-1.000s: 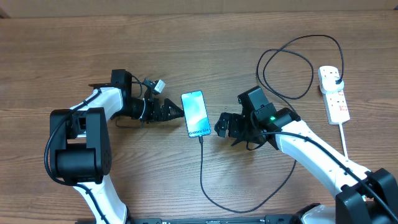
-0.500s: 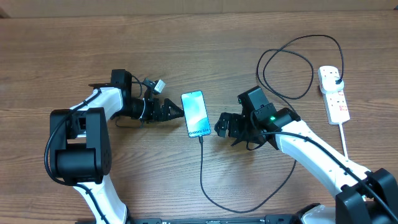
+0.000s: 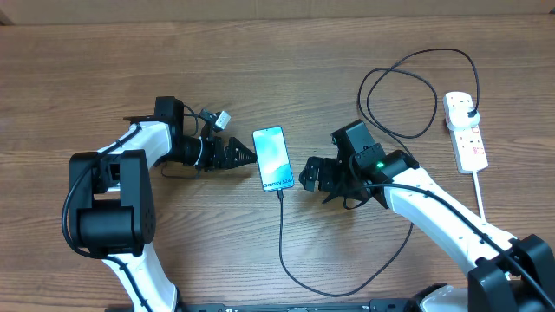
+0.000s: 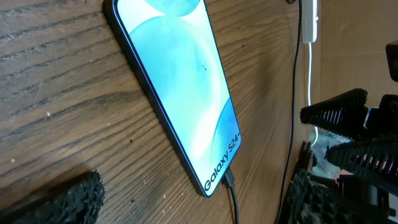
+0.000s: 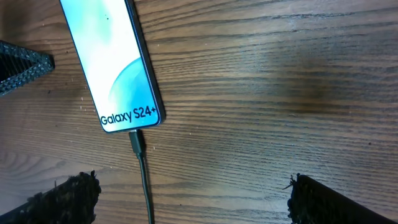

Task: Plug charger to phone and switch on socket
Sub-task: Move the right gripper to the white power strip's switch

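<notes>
The phone point(image 3: 272, 159) lies flat mid-table, its light blue screen up and reading "Galaxy S24+" point(image 5: 127, 116). The charger's tip point(image 5: 135, 142) sits in the phone's bottom port point(image 4: 228, 178). Its thin black cable point(image 3: 282, 247) loops toward the front edge, then back to a black plug point(image 3: 469, 107) in the white socket point(image 3: 467, 137) at the right. My left gripper point(image 3: 245, 158) is open just left of the phone, holding nothing. To the phone's right, my right gripper point(image 3: 308, 173) is open, its fingers point(image 5: 71, 200) above bare table to the right of the cable.
The socket's thick white cord point(image 3: 482, 204) runs toward the front right. The charger cable makes a wide loop point(image 3: 399, 94) behind the right arm. A small white connector point(image 3: 221, 119) hangs off the left arm's wiring.
</notes>
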Robot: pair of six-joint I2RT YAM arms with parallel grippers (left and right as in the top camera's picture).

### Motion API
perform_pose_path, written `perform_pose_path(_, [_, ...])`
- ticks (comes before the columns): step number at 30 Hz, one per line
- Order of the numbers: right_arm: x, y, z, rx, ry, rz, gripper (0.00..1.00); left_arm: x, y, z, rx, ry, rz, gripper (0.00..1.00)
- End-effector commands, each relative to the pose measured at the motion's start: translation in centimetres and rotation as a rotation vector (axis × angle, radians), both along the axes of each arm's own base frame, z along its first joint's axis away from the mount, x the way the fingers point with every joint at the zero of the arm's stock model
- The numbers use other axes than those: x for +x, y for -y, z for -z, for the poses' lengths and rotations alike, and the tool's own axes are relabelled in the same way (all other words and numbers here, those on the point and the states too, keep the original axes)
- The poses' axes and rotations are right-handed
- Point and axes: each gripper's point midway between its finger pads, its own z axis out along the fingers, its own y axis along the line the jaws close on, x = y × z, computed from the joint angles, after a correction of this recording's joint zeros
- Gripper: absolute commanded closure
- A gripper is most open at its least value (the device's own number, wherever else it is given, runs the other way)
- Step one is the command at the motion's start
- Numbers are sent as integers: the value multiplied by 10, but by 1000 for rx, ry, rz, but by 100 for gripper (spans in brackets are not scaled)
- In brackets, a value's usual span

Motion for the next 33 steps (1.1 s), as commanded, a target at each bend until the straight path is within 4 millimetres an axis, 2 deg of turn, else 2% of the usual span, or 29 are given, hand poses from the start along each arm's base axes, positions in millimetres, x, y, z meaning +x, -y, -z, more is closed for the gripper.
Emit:
perform_pose_path(1, [8, -1, -10, 9, 33, 5, 0, -2, -16, 26, 141, -32, -15, 0])
perform_pose_path(12, [4, 6, -9, -2, -7, 40, 0, -2, -16, 26, 141, -32, -15, 0])
perform_pose_path(15, [11, 20, -23, -15, -34, 91, 0, -2, -16, 26, 141, -32, -15, 0])
perform_pose_path(17, [22, 37, -42, -20, -45, 149, 0, -2, -16, 26, 141, -32, -15, 0])
perform_pose_path(20, [39, 68, -73, -41, -37, 250, 0, -2, -16, 26, 141, -32, -15, 0])
perform_pose_path(22, [51, 97, -92, -76, -15, 333, 0, -2, -16, 26, 141, -32, -15, 0])
perform_pose_path(25, [67, 145, -113, -136, 35, 469, 0, -2, -16, 26, 141, -32, -15, 0])
perform_pose_path(26, [75, 179, -118, -176, 66, 563, 0, -2, -16, 26, 141, -32, -15, 0])
perform_pose_path(30, [73, 253, -115, -277, 66, 768, 0, -2, -16, 26, 141, -32, -15, 0])
perform_pose_path(33, [65, 298, -108, -306, 37, 940, 0, -2, -16, 26, 141, -32, -15, 0])
